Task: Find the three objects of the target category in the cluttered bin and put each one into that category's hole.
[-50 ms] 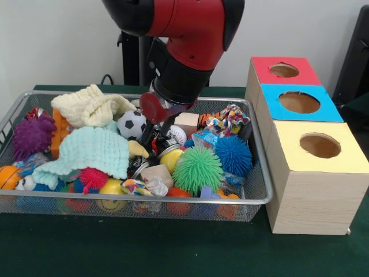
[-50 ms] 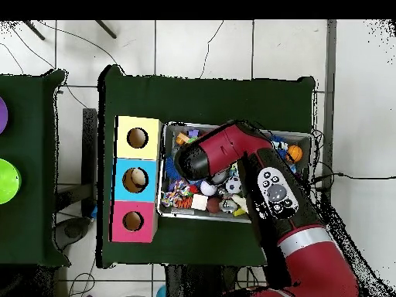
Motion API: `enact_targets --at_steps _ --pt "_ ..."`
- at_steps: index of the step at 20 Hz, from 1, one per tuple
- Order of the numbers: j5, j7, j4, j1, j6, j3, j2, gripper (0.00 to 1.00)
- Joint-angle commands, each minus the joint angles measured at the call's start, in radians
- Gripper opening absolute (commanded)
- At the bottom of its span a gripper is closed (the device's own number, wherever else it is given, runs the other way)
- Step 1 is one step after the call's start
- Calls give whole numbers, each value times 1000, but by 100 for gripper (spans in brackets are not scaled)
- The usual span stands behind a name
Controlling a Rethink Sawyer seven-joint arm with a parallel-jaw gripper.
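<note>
My gripper reaches down into the middle of the wire bin, open, its dark fingers among the toys. A soccer ball lies just left of it, a white baseball just right, and a yellow ball in front. Nothing shows clearly between the fingers. A green spiky ball and a blue spiky ball sit to the right. In the overhead view the arm covers the gripper.
A wooden box right of the bin has three holed tops: red, blue, yellow. A cream cloth and a mint cloth cover the bin's left half. A purple spiky ball lies far left.
</note>
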Motion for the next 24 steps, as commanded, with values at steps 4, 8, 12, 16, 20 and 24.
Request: enact_targets --at_steps 4,8,12,16,20,24 --pt "-87 -340 -83 -25 1 -2 84 100" --pt "-98 -346 -107 -21 -1 -6 106 100" --pt "-122 -354 -129 -4 -2 -9 113 100" --pt "-152 -362 -129 7 -1 -20 96 100" --pt "-178 -359 -116 16 0 -30 67 100" --pt "-195 -353 -102 17 4 -40 47 100"
